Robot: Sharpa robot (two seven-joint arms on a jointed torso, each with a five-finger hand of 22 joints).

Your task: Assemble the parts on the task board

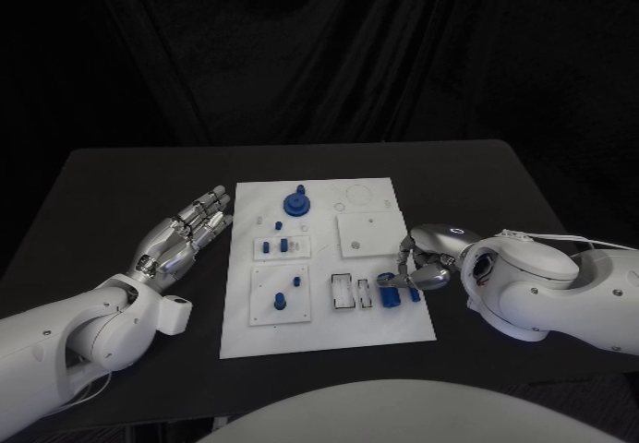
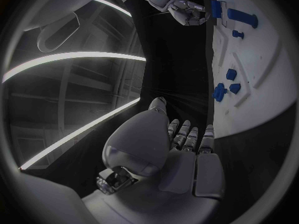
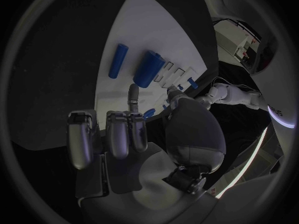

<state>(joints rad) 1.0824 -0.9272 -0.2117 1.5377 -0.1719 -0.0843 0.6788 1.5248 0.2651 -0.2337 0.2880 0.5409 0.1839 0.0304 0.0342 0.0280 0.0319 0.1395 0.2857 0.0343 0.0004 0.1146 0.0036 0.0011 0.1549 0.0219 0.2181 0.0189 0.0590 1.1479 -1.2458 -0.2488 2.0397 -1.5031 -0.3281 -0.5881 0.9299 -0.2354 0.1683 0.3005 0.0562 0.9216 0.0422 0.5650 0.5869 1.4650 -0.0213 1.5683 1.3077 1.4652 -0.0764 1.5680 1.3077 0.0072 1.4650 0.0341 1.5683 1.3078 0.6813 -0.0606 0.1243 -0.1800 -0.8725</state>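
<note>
The white task board (image 1: 379, 325) lies in the middle of the table. At its far end stands a blue knob (image 1: 295, 201), and small blue pegs (image 1: 276, 246) stand in its left plates. Two loose blue parts lie near the board's right edge: a thick block (image 1: 389, 296) (image 3: 148, 68) and a slimmer cylinder (image 1: 415, 293) (image 3: 117, 60). My right hand (image 1: 428, 259) (image 3: 127, 134) hovers just behind them with fingers bent down and nothing in it. My left hand (image 1: 186, 235) (image 2: 184, 144) is held open and empty above the table beside the board's left edge (image 2: 261, 59).
One white raised plate (image 1: 369, 233) and narrow slots (image 1: 343, 292) take up the board's right half. Black table surface surrounds the board. My right forearm (image 1: 546, 286) lies across the table's right side.
</note>
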